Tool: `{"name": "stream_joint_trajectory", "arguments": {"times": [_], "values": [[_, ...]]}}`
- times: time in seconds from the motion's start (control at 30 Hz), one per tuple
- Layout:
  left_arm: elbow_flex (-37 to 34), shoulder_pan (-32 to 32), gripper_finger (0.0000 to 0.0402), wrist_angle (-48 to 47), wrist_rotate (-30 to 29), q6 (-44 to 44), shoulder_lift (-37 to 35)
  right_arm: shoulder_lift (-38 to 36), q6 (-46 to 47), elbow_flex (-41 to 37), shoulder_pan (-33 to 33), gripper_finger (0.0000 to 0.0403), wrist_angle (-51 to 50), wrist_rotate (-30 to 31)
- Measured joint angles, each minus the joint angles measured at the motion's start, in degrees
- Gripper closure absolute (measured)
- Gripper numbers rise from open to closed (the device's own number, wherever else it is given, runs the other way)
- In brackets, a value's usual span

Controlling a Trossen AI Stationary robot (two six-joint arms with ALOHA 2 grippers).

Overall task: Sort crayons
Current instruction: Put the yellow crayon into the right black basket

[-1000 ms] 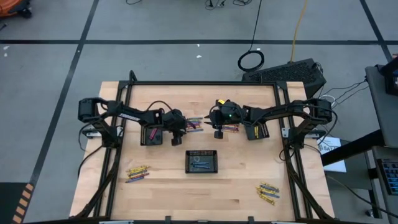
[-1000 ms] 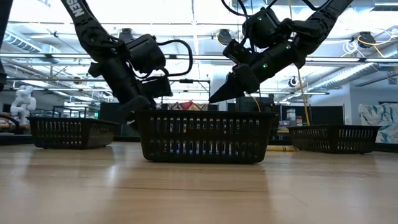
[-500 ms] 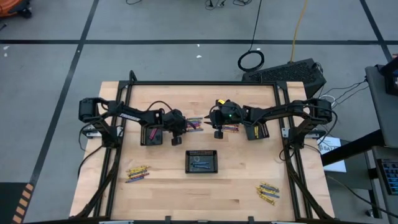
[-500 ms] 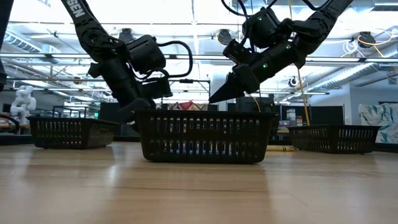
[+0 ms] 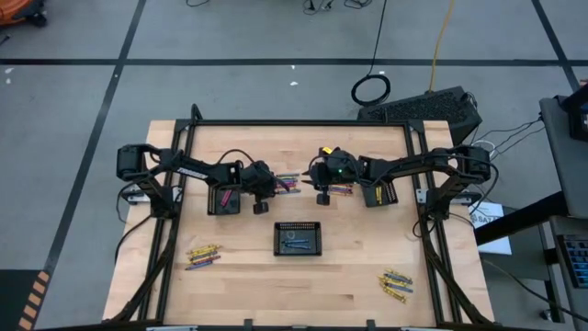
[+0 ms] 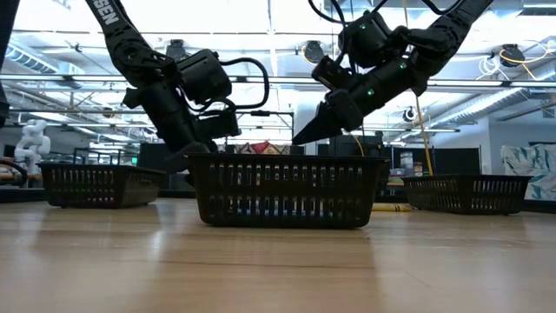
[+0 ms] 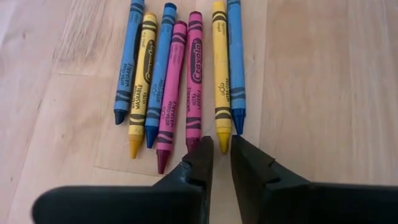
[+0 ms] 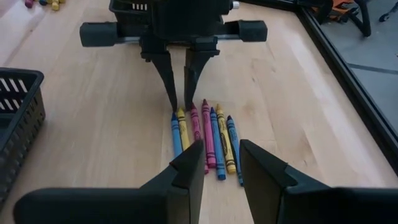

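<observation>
While our left gripper [image 7: 222, 151] hovers at the crayons' [image 7: 180, 68] tips, jaws slightly apart and pinching nothing, our right gripper [image 8: 221, 154] faces it across the row, jaws spread.

A row of crayons [image 5: 288, 187] lies at the centre of the table [image 5: 248, 276], between the left gripper [image 5: 275, 184] and the right gripper [image 5: 310, 182]. One tray [image 5: 299, 238] sits below them in the frame, another tray [image 5: 224, 197] to the left and a third tray [image 5: 378, 192] to the right. Further crayon piles lie at lower left [image 5: 202, 256] and lower right [image 5: 397, 285].
</observation>
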Motion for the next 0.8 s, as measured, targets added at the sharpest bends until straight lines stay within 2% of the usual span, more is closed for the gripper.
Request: {"name": "stream_joint_trajectory", "arguments": {"times": [0.2, 0.53, 0.8], "values": [[0.0, 0.0, 0.0397, -0.1, -0.2, 0.0, 0.0, 0.0, 0.1, 0.0, 0.0, 0.0316, -1.8, 0.0], [0.0, -0.1, 0.0401, -0.7, -1.0, -0.4, -1.0, 0.0, 0.9, 0.0, 0.0, 0.0316, -4.4, 0.0], [0.0, -0.1, 0.0401, -3.3, -1.2, -0.5, -5.4, 0.0, 0.9, 0.0, 0.0, 0.0316, -4.4, 0.0]]}}
